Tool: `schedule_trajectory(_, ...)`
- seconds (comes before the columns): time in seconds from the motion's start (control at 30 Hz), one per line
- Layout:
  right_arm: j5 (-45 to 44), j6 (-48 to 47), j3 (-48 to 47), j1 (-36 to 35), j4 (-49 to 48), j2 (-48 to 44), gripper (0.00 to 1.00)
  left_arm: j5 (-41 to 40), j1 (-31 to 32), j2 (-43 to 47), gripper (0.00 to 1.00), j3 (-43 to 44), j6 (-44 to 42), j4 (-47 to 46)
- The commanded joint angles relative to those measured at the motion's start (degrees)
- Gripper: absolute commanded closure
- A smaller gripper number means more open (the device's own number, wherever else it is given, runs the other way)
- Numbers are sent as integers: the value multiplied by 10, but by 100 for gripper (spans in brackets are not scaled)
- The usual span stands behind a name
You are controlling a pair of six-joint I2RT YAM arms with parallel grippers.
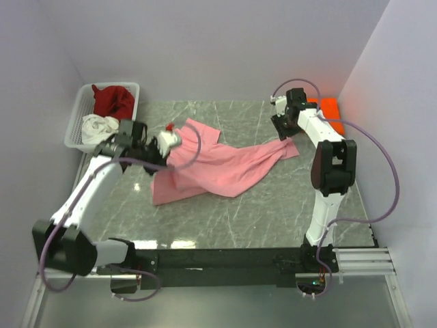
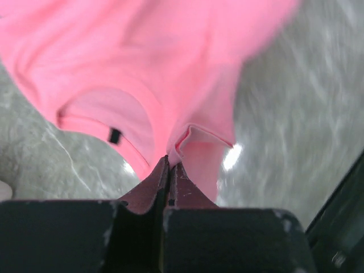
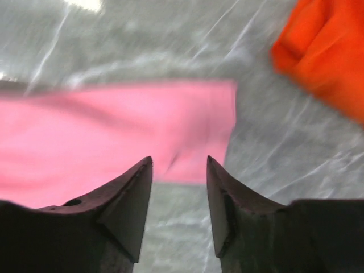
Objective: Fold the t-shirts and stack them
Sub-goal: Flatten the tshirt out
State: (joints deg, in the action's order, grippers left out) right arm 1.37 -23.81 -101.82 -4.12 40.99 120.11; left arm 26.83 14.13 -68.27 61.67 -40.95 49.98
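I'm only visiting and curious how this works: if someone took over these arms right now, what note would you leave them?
Left gripper: shut on the pink t-shirt near its collar.
Right gripper: open, empty, over that shirt's corner.
It lies rumpled on the table; orange t-shirt at the far right corner; dark red t-shirt and white t-shirt in the basket.
Done: maybe the orange one; cannot tell if folded.
Left: fold pink, red, white; stack all.
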Motion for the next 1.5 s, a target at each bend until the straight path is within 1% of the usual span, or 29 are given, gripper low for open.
schedule_trajectory(0.0,75,6,56,14,30,-97,49,48,-31,-79,100,99,188,-98)
schedule_trajectory(0.03,87,3,83,12,26,-150,49,46,-38,-119,100,117,269,-116)
schedule_trajectory(0.07,109,-3,134,9,23,-175,49,55,-56,-140,100,136,304,-136)
schedule_trajectory(0.1,130,-16,157,5,26,-198,49,61,-66,-159,100,170,337,-149)
schedule_trajectory(0.13,148,-20,196,-5,27,-237,51,60,-75,-193,100,183,399,-161)
schedule_trajectory(0.17,167,-23,218,-13,22,-254,54,59,-91,-208,100,204,436,-174)
schedule_trajectory(0.2,170,-30,238,-25,8,-279,58,60,-99,-222,100,210,460,-195)
schedule_trajectory(0.23,164,-33,259,-40,-5,-287,61,67,-106,-243,100,216,489,-201)
schedule_trajectory(0.27,141,-40,295,-69,-18,-293,63,68,-112,-252,100,225,497,-205)
schedule_trajectory(0.3,132,-43,311,-88,-41,-295,65,68,-114,-261,100,230,500,-205)
schedule_trajectory(0.37,119,-47,342,-119,-72,-291,65,75,-114,-281,100,241,497,-198)
schedule_trajectory(0.4,108,-49,348,-127,-104,-282,62,81,-114,-286,100,243,490,-197)
schedule_trajectory(0.47,91,-59,354,-143,-130,-268,58,85,-114,-302,100,256,483,-177)
schedule_trajectory(0.5,81,-64,353,-154,-150,-255,54,86,-115,-307,99,260,475,-169)
schedule_trajectory(0.57,79,-85,349,-161,-165,-243,50,87,-115,-315,100,263,468,-154)
schedule_trajectory(0.6,80,-95,345,-165,-159,-230,48,88,-115,-314,100,260,464,-155)
schedule_trajectory(0.7,91,-120,334,-169,-133,-217,48,85,-116,-311,100,256,457,-157)
schedule_trajectory(0.8,108,-141,346,-170,-113,-226,48,79,-118,-313,100,260,451,-153)
schedule_trajectory(1.0,113,-171,387,-174,-126,-234,48,79,-121,-314,100,265,441,-151)
schedule_trajectory(1.13,126,-179,358,-176,-116,-198,47,82,-121,-318,100,271,438,-144)
schedule_trajectory(1.2,119,-186,351,-178,-119,-175,47,85,-121,-318,100,272,437,-145)
schedule_trajectory(1.23,119,-187,342,-179,-121,-168,50,84,-122,-318,99,272,438,-146)
schedule_trajectory(1.3,111,-195,322,-179,-105,-156,50,82,-122,-318,100,274,436,-146)
schedule_trajectory(1.37,113,-212,321,-179,-85,-165,52,82,-122,-317,100,274,432,-146)
schedule_trajectory(1.4,111,-220,337,-178,-83,-173,52,81,-122,-317,100,274,431,-146)
schedule_trajectory(1.47,114,-240,356,-178,-78,-200,50,81,-122,-318,100,275,430,-146)
